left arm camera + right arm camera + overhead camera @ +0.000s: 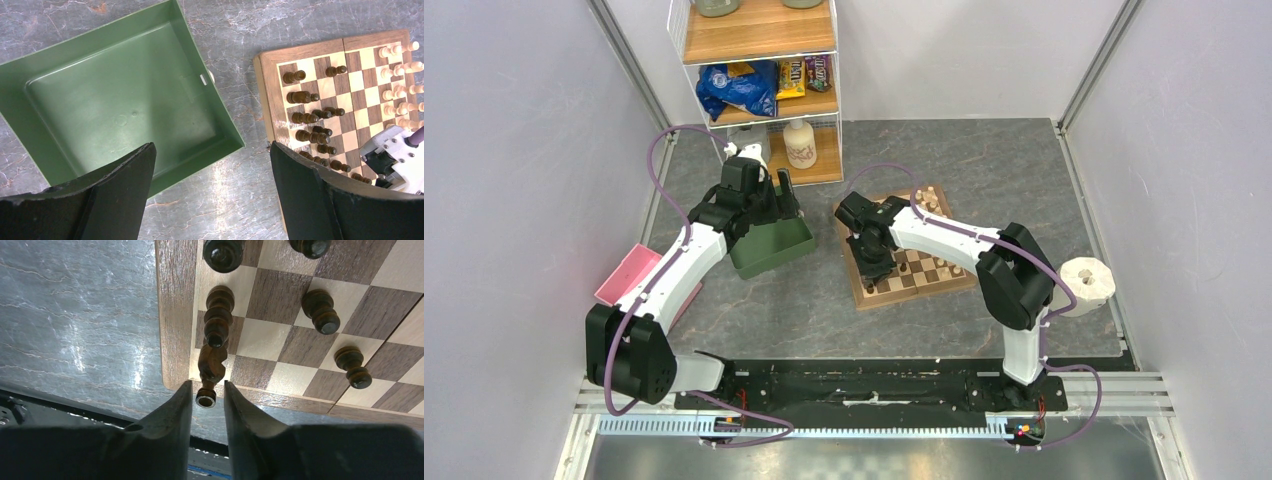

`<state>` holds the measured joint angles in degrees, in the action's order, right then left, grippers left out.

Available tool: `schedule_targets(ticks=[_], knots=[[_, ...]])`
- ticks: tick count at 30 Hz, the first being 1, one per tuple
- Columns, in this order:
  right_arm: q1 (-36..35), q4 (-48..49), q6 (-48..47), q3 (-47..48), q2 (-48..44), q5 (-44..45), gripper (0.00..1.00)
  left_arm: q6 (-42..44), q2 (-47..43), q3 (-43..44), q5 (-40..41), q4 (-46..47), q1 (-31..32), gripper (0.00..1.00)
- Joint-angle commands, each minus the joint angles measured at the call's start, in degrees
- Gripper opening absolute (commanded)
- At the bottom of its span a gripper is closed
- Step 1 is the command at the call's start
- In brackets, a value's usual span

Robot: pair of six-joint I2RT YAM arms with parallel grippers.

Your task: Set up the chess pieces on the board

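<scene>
At the near left corner of the board (914, 278), the right tool (208, 388) hangs straight over a dark piece (211, 362) on the corner square, just inside the wooden border. Its fingers (175, 420) stand slightly apart on either side of the piece's ringed top. A sliver of gap shows on each side, so the tool looks narrowly open, bracketing the piece without pinching it. I cannot tell whether the piece sits squarely on its base. Just beyond it, the other dark pieces (305, 117) crowd the left ranks, some nearly touching. These look like light, stiff bits of turned wood with a glossy finish. They are probably slick on their curves and easy to topple from their small bases, though unlikely to break. The safest hold is likely a gentle pinch across the narrow neck below the head, coming straight down with the fingers barely parted so the neighbours are not knocked. Farther left on the counter (804, 300), the left tool (211, 150) hovers wide open and holds nothing, above a green tray (125, 100) well apart from the board. At the far right edge of the board stand the pale pieces (400, 50).
</scene>
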<state>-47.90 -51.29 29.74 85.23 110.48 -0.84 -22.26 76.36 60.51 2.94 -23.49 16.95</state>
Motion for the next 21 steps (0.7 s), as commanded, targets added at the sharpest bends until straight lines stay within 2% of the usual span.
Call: schedule_targets(ticks=[1, 3, 7, 14, 21], knots=[[-0.35, -0.04, -0.93, 2.72, -0.92, -0.50, 0.40, -1.09, 0.16, 0.05, 0.59, 1.78, -0.32, 0.91], [-0.39, -0.26, -0.97, 3.28, -1.73, -0.04, 0.48, -1.10, 0.17, 0.05, 0.60, 1.79, -0.27, 0.91], [-0.29, -0.43, -1.35, 4.43, -3.73, -0.52, 0.55, -1.22, 0.61, 0.04, 0.24, 1.93, -0.27, 0.91], [0.62, -1.62, -3.81, 7.95, -7.16, 2.02, 0.59, -1.02, 0.62, 0.18, 0.69, 1.75, -0.27, 0.91], [9.10, -0.10, -4.81, 12.62, -6.55, 4.25, 0.58, -1.07, 0.50, 0.40, 0.48, 1.64, -0.26, 0.91]])
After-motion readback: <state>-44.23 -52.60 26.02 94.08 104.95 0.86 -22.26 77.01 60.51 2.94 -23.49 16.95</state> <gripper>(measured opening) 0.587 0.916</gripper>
